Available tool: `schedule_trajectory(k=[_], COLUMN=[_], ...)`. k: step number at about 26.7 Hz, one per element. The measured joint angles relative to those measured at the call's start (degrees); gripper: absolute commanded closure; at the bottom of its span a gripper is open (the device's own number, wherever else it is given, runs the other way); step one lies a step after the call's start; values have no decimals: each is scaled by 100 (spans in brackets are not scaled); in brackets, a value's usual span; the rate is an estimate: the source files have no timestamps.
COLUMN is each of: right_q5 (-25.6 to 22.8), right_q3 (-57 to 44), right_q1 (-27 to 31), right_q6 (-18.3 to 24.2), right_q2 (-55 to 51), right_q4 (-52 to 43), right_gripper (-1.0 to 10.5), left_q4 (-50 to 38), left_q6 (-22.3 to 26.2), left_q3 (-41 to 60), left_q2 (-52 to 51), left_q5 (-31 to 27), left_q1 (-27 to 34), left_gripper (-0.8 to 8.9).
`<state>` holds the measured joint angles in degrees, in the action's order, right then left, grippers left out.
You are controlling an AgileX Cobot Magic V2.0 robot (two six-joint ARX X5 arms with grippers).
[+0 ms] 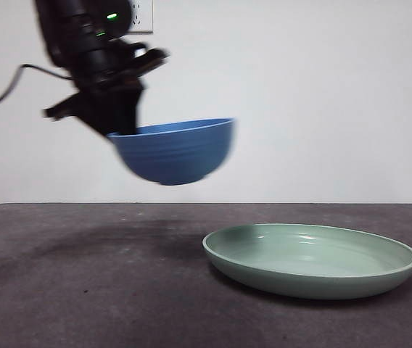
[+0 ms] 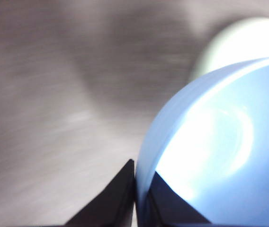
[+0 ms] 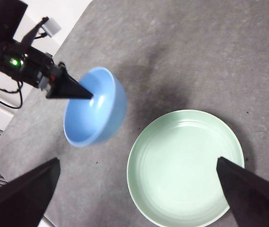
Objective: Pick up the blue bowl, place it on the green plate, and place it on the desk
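Note:
My left gripper point(image 1: 122, 130) is shut on the rim of the blue bowl point(image 1: 180, 151) and holds it in the air, tilted, to the left of and above the green plate point(image 1: 311, 259). In the left wrist view the jaws pinch the bowl's wall point(image 2: 205, 151), with the plate point(image 2: 238, 45) beyond. The plate rests flat on the dark desk point(image 1: 83, 290). My right gripper point(image 3: 139, 189) is open and high above the plate point(image 3: 186, 165); its view also shows the held bowl point(image 3: 96, 113) and the left gripper point(image 3: 70, 90).
A white wall point(image 1: 322, 94) stands behind the desk. A black cable point(image 1: 3, 90) trails from the left arm. The desk's rounded edge point(image 3: 11, 142) shows in the right wrist view.

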<state>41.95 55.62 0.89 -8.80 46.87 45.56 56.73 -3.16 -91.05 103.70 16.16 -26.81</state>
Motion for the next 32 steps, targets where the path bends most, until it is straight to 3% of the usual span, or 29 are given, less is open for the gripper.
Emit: schedule_trajectory(k=[9,13,16,23,25,32], right_q5=[-2,-2,-2,4,4,4], right_q3=[0,-2,0,-2,0,0], right_q1=[0,0,0,0,0,0], right_q6=[2,2,2,2,2,2], right_q2=[0,0,0,0,0,0], right_q4=[0,0,0,15,15,24], right_gripper=[338,338,338,338,338,338], left_q4=[-149,42,450,529,516,439], left_q6=[-153,-212,-214,-210,-210,-313], left_q3=[-831,-1545,-2245,-2330,-2330,-2459], left_q2=[1213,1749,2269,2503,2503,2503], left_q5=[-4,-304,-404,-415,-415,-415], left_q1=[-1228,-1572,-1676,-1672,-1672,-1663], left_gripper=[804,804,804,802,727,304])
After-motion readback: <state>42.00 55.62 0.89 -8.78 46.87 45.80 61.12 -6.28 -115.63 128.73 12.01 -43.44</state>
